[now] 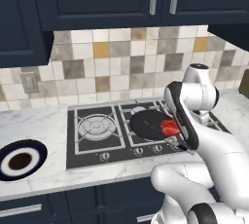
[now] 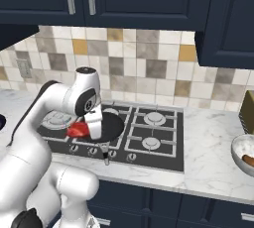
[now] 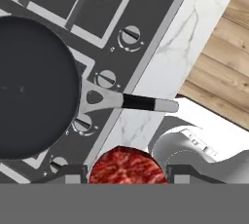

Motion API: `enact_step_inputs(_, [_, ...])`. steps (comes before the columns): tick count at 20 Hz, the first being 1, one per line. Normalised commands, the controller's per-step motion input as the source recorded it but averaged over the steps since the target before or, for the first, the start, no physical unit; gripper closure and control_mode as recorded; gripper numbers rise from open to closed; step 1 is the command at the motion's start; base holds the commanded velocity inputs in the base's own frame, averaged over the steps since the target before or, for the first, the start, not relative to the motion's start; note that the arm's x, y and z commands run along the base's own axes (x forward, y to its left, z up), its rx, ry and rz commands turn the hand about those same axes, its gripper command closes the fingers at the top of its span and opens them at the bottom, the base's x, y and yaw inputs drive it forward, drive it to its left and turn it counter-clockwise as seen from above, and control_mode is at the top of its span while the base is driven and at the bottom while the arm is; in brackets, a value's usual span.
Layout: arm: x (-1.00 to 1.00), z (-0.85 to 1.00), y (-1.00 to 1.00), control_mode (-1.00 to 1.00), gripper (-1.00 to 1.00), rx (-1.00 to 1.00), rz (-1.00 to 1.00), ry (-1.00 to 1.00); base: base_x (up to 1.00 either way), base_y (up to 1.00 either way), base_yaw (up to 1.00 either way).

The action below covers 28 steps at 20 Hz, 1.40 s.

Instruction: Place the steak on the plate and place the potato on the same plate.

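Stretching across the scene, a white marble worktop (image 1: 39, 123) carries a black gas hob (image 1: 97, 133) set against a tiled wall beneath dark navy cabinets. The white robot arm (image 1: 194, 101) bends over the hob's front right part, above a black frying pan (image 1: 148, 123) sitting on a burner with its handle pointing toward the worktop's front edge; the pan looks empty, which fits the meat having been taken out of it. Far to the left on the worktop, well apart from the arm, lies the plate (image 1: 36, 148), round with a navy rim, a white ring and a dark centre, bare and waiting for both foods. At the far right of the worktop, in the right base view, a grey, opaque bowl (image 2: 238, 147) holds a brown lump that is probably the potato (image 2: 248, 160), untouched. The claw (image 3: 127, 179) is clenched on the steak (image 3: 127, 167), a small bright-red slab pinched between its two dark tips and raised clear of the pan, apparently so it can be carried left to the plate.
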Motion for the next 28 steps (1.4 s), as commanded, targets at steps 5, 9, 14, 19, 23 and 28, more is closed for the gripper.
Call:
enact_step_inputs(5, [-0.53,0.0,-0.22,-1.0,1.0,-0.02,0.0,0.0,0.0,0.0,0.0])
enact_step_inputs(9, [-0.65,0.0,-0.02,-1.0,1.0,-0.01,0.0,0.0,0.0,0.0,0.0])
enact_step_inputs(14, [0.0,0.0,0.0,1.0,1.0,0.0,0.0,0.0,-0.57,0.44,-0.05])
enact_step_inputs(19, [0.0,0.0,0.0,1.0,1.0,0.0,0.0,0.0,-0.34,1.0,-0.09])
enact_step_inputs(23, [0.0,0.0,0.0,1.0,1.0,0.0,0.0,0.0,-0.17,1.0,-0.06])
enact_step_inputs(28, [0.0,0.0,0.0,1.0,1.0,0.0,0.0,0.0,-0.01,0.95,-0.04])
